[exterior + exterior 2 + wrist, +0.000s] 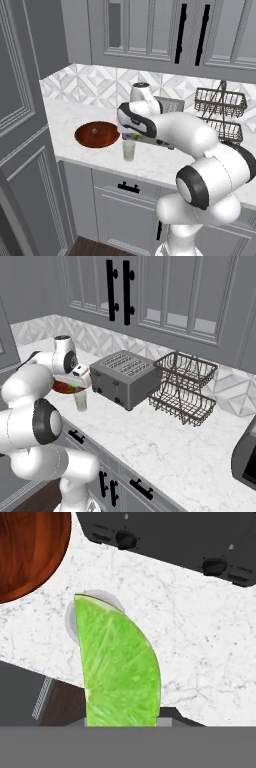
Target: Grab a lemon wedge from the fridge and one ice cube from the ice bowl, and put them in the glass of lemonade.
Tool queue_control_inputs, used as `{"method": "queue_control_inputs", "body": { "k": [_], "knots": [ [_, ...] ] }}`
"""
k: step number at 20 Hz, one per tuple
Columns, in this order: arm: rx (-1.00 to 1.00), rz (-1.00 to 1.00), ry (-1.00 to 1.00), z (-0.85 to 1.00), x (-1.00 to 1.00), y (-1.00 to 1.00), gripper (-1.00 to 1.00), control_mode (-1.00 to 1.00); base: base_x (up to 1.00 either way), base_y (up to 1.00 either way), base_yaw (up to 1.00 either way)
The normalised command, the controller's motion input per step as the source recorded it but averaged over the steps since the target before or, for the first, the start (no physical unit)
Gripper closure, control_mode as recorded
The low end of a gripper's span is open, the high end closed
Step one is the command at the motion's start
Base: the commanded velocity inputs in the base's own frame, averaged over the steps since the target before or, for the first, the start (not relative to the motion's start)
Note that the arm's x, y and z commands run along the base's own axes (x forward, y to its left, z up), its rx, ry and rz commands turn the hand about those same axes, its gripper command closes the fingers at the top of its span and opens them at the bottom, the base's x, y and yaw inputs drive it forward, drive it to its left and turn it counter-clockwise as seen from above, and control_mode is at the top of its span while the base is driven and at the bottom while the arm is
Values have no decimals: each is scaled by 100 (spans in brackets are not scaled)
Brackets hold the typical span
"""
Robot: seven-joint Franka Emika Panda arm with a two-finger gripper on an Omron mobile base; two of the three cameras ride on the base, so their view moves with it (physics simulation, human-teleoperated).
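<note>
My gripper [134,133] is shut on the lemon wedge [120,662], a yellow-green pointed slice that hangs just above the glass of lemonade [129,149]. In the hand view the wedge covers most of the glass; only parts of its rim [71,623] peek out to the left and at the top right. The reddish-brown ice bowl [97,135] lies on the counter left of the glass, with one pale ice cube [94,131] in it. From the right base view, the wedge [73,388] sits over the glass [80,400] in front of the bowl [63,387]. The fridge is out of view.
A dark toaster [125,378] stands right behind the glass. A two-tier wire basket rack [185,387] stands further right, and a dark appliance [246,456] sits at the far right edge. Wall cabinets [165,30] hang above. A tall panelled cabinet [22,125] bounds the counter on the left.
</note>
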Motion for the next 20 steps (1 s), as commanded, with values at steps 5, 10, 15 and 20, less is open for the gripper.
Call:
{"method": "queue_control_inputs", "body": {
  "k": [5, 10, 15, 20],
  "knots": [
    [0, 0, -10, -27, 18, 12, 100, -100, 0, 0, 0],
    [0, 0, 0, -16, 10, 0, 100, -100, 0, 0, 0],
    [0, 0, 0, -13, 0, 0, 100, -100, 0, 0, 0],
    [0, 0, 0, 0, 0, 0, 100, -100, 0, 0, 0]
  ]
}}
